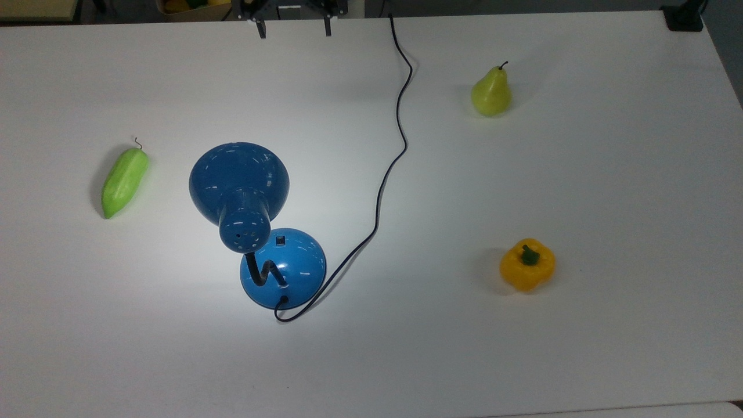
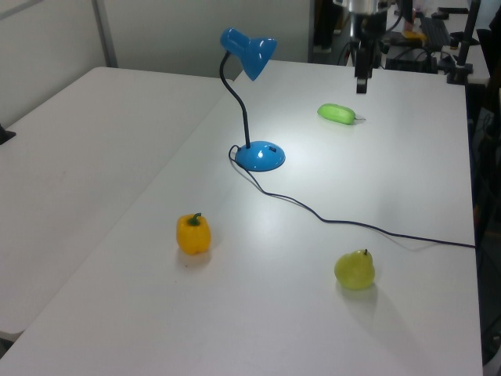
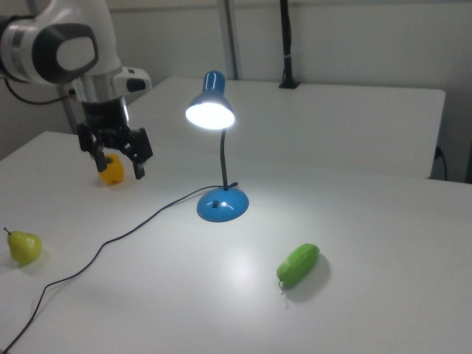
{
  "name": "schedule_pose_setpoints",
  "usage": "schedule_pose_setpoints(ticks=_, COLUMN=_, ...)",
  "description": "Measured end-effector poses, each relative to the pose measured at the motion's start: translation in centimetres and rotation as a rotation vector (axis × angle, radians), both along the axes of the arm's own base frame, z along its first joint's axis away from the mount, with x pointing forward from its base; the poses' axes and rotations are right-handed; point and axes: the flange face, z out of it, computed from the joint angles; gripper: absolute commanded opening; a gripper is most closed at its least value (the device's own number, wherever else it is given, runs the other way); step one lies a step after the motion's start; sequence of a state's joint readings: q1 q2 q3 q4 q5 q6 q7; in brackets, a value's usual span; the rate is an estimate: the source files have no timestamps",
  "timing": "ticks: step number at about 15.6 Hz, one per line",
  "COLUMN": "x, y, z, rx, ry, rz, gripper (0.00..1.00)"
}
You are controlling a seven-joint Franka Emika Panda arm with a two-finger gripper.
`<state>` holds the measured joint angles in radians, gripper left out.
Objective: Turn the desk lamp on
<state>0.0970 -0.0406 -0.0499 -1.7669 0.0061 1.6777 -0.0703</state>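
The desk lamp stands on the white table (image 1: 609,174). Its blue dome shade (image 1: 239,180) hangs over a round blue base (image 1: 290,270) with a small black switch (image 1: 280,239). In the right view the shade (image 3: 210,110) glows and a pool of light lies around the base (image 3: 222,205). The black cord (image 1: 400,116) runs from the base to the top view's top edge. My gripper (image 1: 294,29) is open with nothing in it, hanging at that edge far from the lamp. It shows again above the table (image 3: 120,166) to the right view's left of the lamp.
A green cucumber-like vegetable (image 1: 124,181) lies at the top view's left. A pear (image 1: 491,93) stands at the top view's upper right and a yellow bell pepper (image 1: 527,264) at its lower right. In the right view the pepper (image 3: 112,173) sits just behind my gripper.
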Motion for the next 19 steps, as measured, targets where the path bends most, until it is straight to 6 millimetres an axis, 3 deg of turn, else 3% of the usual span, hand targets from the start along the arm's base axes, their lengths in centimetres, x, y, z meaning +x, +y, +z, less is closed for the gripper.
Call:
schedule_pose_setpoints(ticks=4, x=-1.0, y=0.6, z=5.2, rx=0.038, ry=0.015, rz=-0.053, gripper=1.0)
schedule_pose_setpoints(ticks=6, x=-1.0, y=1.0, z=6.1, rx=0.048, ry=0.004, rz=-0.111, gripper=1.0)
schedule_pose_setpoints(ticks=10, x=0.4, y=1.5, z=6.8, rx=0.06, ry=-0.094, rz=-0.149, gripper=1.0)
schedule_pose_setpoints(ticks=13, x=1.8, y=1.1, z=6.3, rx=0.062, ry=-0.145, rz=-0.069, gripper=1.0)
schedule_pose_setpoints(ticks=19, x=2.0, y=0.7, z=6.1, rx=0.06, ry=-0.149, rz=-0.02, gripper=1.0)
